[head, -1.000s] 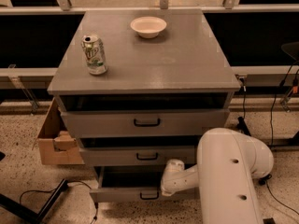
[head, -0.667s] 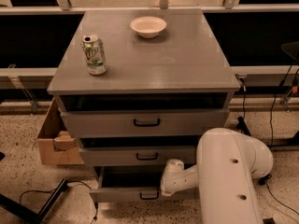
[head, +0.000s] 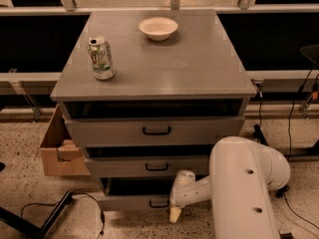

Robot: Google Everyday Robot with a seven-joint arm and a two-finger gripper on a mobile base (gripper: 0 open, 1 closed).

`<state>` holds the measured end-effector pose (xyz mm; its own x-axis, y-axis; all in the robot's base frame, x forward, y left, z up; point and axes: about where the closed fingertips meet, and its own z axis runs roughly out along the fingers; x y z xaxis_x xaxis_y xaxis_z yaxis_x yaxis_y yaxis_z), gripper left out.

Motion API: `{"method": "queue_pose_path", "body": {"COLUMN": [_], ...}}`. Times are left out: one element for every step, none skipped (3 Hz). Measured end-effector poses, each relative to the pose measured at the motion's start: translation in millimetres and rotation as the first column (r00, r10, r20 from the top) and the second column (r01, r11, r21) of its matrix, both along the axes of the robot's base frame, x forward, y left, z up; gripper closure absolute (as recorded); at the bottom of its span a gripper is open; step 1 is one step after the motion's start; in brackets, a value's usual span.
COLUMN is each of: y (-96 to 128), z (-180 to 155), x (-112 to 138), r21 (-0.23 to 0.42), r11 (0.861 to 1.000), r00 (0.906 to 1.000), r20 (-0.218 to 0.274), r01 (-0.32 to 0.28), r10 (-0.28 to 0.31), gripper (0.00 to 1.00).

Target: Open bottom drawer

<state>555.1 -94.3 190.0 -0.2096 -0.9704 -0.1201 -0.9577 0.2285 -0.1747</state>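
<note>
The bottom drawer [head: 127, 202] is the lowest and slimmest grey front of the cabinet, with a small black loop handle [head: 158, 203]. Its front stands out a little from the cabinet, with a dark gap above it. My gripper [head: 175, 210] hangs at the end of the white arm [head: 239, 183], just right of that handle and close to the drawer front. Its pale tip points down toward the floor. Whether it touches the handle is unclear.
Two taller drawers [head: 154, 132] [head: 149, 167] sit above, each slightly pulled out. A soda can [head: 100, 58] and a white bowl [head: 158, 28] stand on the cabinet top. A cardboard box [head: 57, 151] is at the left. Cables and a black stand leg [head: 45, 218] lie on the floor.
</note>
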Motion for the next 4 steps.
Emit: {"method": "queue_pose_path", "body": {"y": [-2.0, -7.3, -13.1, -13.1], "z": [-8.7, -19.0, -21.9, -15.0], "x": [-9.9, -41.4, -68.3, -68.3], "r21": [0.007, 0.001, -0.032, -0.032], "r11": [1.0, 1.0, 0.999, 0.999], "r00": [0.9996, 0.9933, 0.9802, 0.9802], "r20": [-0.028, -0.115, -0.197, -0.198], "r01": [-0.004, 0.005, 0.005, 0.005], "r10": [0.004, -0.004, -0.011, -0.011], "gripper": [0.02, 0.24, 0.47, 0.7]}}
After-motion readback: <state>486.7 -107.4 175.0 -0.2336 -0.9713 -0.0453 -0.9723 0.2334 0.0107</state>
